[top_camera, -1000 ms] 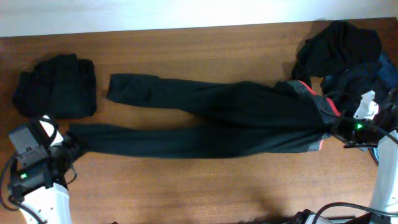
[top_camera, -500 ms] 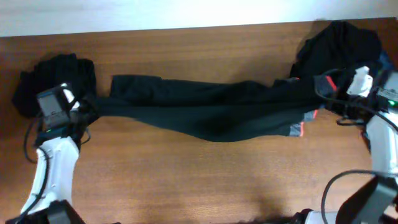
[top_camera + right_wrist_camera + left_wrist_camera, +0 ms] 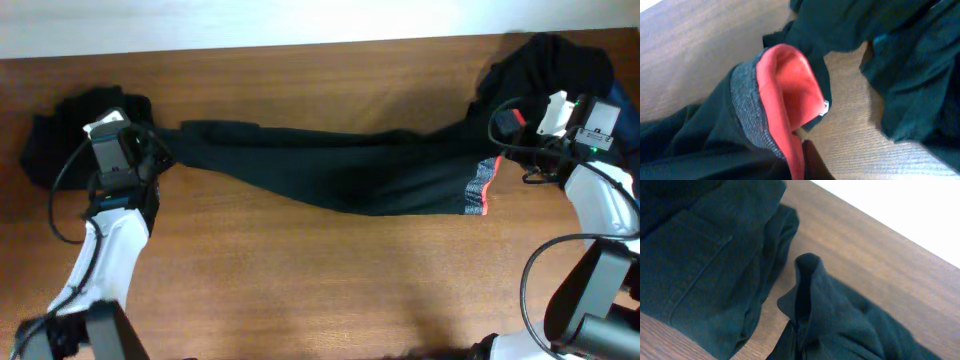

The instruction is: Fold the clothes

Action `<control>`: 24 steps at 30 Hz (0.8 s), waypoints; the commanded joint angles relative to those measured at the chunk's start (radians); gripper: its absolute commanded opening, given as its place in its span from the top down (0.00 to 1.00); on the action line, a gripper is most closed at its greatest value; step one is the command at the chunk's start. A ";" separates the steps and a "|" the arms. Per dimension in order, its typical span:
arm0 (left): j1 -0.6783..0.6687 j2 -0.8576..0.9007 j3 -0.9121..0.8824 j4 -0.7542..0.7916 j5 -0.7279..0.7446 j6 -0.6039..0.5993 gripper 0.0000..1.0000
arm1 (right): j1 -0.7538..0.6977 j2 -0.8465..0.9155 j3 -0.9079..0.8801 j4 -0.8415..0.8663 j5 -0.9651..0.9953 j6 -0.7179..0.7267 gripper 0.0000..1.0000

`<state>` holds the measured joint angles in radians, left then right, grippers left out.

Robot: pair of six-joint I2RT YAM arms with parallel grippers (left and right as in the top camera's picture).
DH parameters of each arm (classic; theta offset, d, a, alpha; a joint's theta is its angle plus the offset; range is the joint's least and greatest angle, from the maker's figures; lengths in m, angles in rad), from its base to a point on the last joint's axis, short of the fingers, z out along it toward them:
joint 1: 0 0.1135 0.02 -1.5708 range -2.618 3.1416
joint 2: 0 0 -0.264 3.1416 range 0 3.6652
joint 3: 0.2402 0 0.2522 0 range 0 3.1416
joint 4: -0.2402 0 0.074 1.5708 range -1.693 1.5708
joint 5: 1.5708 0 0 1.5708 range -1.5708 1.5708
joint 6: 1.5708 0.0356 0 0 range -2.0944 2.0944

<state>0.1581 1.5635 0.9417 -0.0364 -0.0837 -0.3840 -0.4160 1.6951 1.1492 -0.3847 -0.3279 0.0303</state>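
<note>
We judge the trousers (image 3: 350, 175) soft and limp, best held at the ends: left tool (image 3: 152, 155) clamped on the cuff (image 3: 807, 280), right tool (image 3: 520, 125) on the waistband (image 3: 747, 110).

no legible text, no readable labels or numbers

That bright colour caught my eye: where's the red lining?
Overhead, the red lining sits at the table's right end, inside the waistband of the trousers, by the right hand.
</note>
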 commanded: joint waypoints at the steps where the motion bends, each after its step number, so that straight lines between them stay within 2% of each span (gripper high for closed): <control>1: 0.000 0.089 0.022 0.016 -0.037 -0.009 0.99 | 0.003 0.032 0.021 0.035 0.031 0.009 0.96; 16: 0.000 0.375 0.211 0.074 -0.058 -0.009 0.99 | 0.003 0.159 0.021 0.163 0.053 -0.025 0.96; 17: 0.000 0.396 0.230 0.079 -0.060 -0.009 0.96 | 0.003 0.159 0.021 0.166 0.052 -0.025 0.87; 18: -0.001 0.408 0.237 0.086 -0.060 -0.009 0.70 | 0.003 0.159 0.021 0.173 0.052 -0.025 0.37; 19: -0.001 0.415 0.238 0.094 -0.059 -0.009 0.46 | 0.003 0.159 0.021 0.173 0.052 -0.025 0.03; 20: -0.001 0.415 0.238 0.093 -0.059 -0.009 0.22 | 0.003 0.159 0.022 0.172 0.051 -0.024 0.01; 21: -0.001 0.415 0.238 0.092 -0.059 -0.009 0.04 | 0.003 0.159 0.022 0.167 0.050 -0.024 0.01; 22: -0.001 0.415 0.238 0.093 -0.058 -0.009 0.01 | 0.003 0.159 0.022 0.164 0.048 -0.024 0.01; 24: -0.001 0.415 0.240 0.091 -0.051 -0.008 0.01 | 0.003 0.156 0.026 0.145 0.039 -0.013 0.01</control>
<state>0.1555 1.9663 1.1633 0.0528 -0.1242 -0.3878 -0.4160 1.8450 1.1492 -0.2234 -0.2947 0.0143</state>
